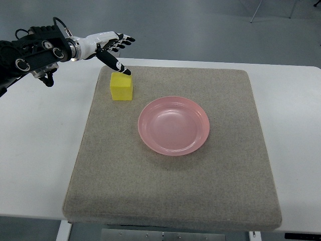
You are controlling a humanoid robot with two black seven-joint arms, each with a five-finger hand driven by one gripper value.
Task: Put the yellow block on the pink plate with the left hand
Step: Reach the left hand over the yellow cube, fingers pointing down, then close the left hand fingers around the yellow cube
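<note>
A yellow block (122, 87) sits on the grey mat (170, 191), left of and a little behind the pink plate (173, 125). The plate lies near the mat's middle with nothing on it. My left hand (114, 50) reaches in from the upper left, its arm black and its palm white. Its fingers are spread, and the thumb (116, 64) points down toward the block's top back edge, just above it. The hand holds nothing. The right arm is out of the picture.
The mat covers most of a white table (40, 150). Grey floor shows beyond the table's far edge, with chair legs (271, 9) at the top right.
</note>
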